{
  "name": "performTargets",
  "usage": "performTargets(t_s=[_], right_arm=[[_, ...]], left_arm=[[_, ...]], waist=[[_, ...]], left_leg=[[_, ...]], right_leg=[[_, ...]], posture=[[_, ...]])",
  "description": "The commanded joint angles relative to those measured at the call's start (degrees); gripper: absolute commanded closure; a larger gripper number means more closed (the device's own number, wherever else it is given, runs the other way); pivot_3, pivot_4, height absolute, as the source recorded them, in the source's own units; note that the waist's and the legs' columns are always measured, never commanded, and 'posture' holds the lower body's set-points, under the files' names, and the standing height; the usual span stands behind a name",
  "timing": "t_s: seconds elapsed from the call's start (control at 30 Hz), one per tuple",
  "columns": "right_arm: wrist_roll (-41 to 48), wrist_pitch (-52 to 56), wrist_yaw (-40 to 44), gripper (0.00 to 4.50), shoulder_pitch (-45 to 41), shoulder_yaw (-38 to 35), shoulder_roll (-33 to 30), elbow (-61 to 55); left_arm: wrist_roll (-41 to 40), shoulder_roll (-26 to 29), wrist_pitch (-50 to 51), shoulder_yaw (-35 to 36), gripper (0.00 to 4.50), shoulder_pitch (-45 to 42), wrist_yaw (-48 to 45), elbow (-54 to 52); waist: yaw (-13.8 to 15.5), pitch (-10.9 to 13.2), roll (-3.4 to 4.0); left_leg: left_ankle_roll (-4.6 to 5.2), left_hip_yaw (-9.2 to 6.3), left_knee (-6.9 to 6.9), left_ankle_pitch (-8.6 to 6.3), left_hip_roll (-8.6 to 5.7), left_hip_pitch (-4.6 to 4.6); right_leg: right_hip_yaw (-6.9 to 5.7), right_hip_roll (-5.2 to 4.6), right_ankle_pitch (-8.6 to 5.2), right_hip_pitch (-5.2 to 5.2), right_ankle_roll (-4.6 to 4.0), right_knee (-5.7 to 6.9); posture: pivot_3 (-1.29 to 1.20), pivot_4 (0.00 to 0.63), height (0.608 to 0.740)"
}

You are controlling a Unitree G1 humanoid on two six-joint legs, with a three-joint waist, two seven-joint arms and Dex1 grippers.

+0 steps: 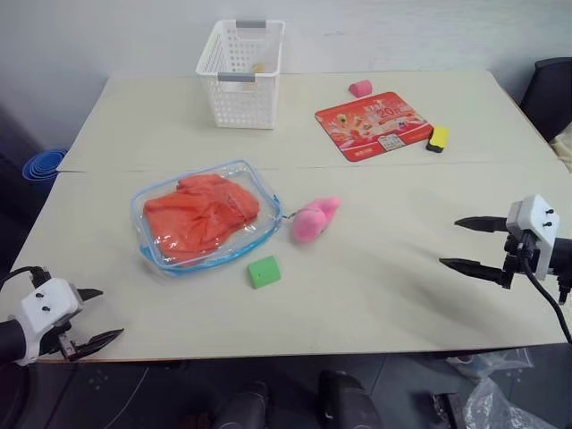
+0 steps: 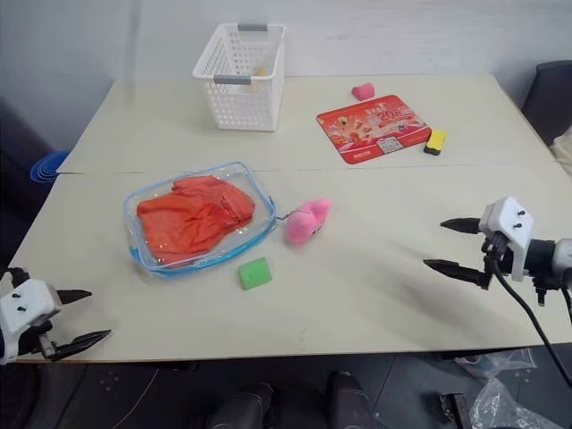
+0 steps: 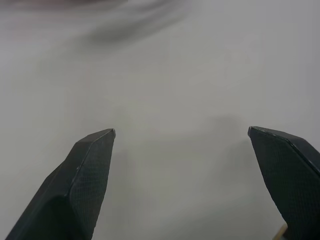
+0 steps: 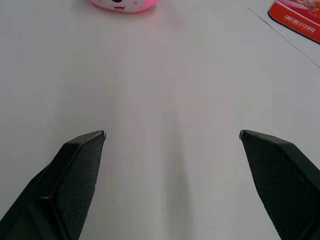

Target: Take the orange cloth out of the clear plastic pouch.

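The clear plastic pouch (image 1: 204, 217) with light blue edging lies flat on the left half of the table, and the wrinkled orange cloth (image 1: 198, 217) is inside it. A pink plush charm (image 1: 315, 219) lies at its right end. My left gripper (image 1: 105, 315) hangs open over the table's front left corner, well short of the pouch. Far to the pouch's right, my right gripper (image 1: 450, 242) is open above the tabletop and points left toward the plush. Bare table lies between the fingers (image 3: 85, 175) in the left wrist view; the right wrist view shows the plush (image 4: 127, 5) ahead.
A small green block (image 1: 264, 271) lies just in front of the pouch. At the back stand a white lattice basket (image 1: 239, 61), a red printed card (image 1: 372, 124), a small pink piece (image 1: 360, 88) and a yellow block (image 1: 437, 138). A dark chair (image 1: 549, 94) stands right.
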Motion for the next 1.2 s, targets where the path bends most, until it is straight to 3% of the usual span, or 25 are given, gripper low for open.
performTargets(t_s=[0.03,0.27,0.43,0.77,0.87,1.0,1.2], right_arm=[[0.75,0.21,-1.21,0.00,0.00,-1.07,0.45,-2.47],[3.19,4.43,-2.51,0.00,1.19,-1.65,1.08,-6.97],[5.40,8.10,-2.48,0.00,1.93,-1.56,1.49,-10.41],[8.47,11.63,-4.15,0.00,1.35,0.89,3.43,-20.62],[9.55,12.66,-4.63,0.00,-0.07,5.66,5.56,-28.27],[4.63,11.47,-8.32,0.00,-5.07,16.11,11.27,-32.44],[-6.70,9.41,-15.20,0.00,-12.73,31.45,23.77,-26.83]], left_arm=[[-1.13,-0.08,1.62,-0.13,0.01,-1.17,0.57,-1.55],[-4.12,-1.10,5.69,-0.52,0.01,-3.34,0.38,-3.85],[-10.65,-1.33,12.91,1.46,0.01,-3.21,-1.17,-8.67],[-21.60,2.68,25.53,5.58,0.01,-1.52,-5.59,-21.98],[-24.29,5.59,27.82,5.11,0.01,-6.14,-4.95,-24.26],[-24.28,10.02,28.13,1.59,0.01,-13.06,-5.48,-23.81],[-23.44,13.67,26.97,-3.86,0.01,-19.30,-8.32,-21.06]], waist=[[0.00,0.00,0.00],[-0.08,0.00,0.00],[0.02,0.00,0.00],[0.02,0.00,0.00],[0.03,0.00,0.00],[-0.18,0.00,0.00],[-0.83,0.02,-0.04]], left_leg=[[0.00,0.00,0.00,0.00,0.00,0.00],[0.00,0.00,0.02,0.00,0.00,0.00],[0.00,-0.01,0.05,0.00,0.00,0.00],[0.00,-0.03,0.06,0.00,0.01,-0.01],[-0.03,-0.06,0.07,0.00,0.03,0.00],[-0.05,-0.07,0.08,0.00,0.00,0.01],[-0.06,-0.08,0.06,-0.01,-0.04,-0.09]], right_leg=[[0.00,0.00,0.00,0.00,0.00,0.01],[0.00,0.00,0.00,-0.01,0.00,0.05],[0.00,0.00,0.00,0.00,0.00,0.06],[0.00,0.00,0.00,-0.01,0.00,0.05],[-0.02,0.01,0.00,0.00,0.00,0.07],[-0.02,0.01,0.00,-0.01,0.00,0.09],[-0.04,0.02,0.00,-0.22,0.00,0.17]], posture=[[0.00,0.150,0.740],[0.00,0.150,0.740],[0.00,0.150,0.740],[0.00,0.150,0.740],[0.00,0.150,0.740],[0.00,0.150,0.740],[0.00,0.150,0.740]])
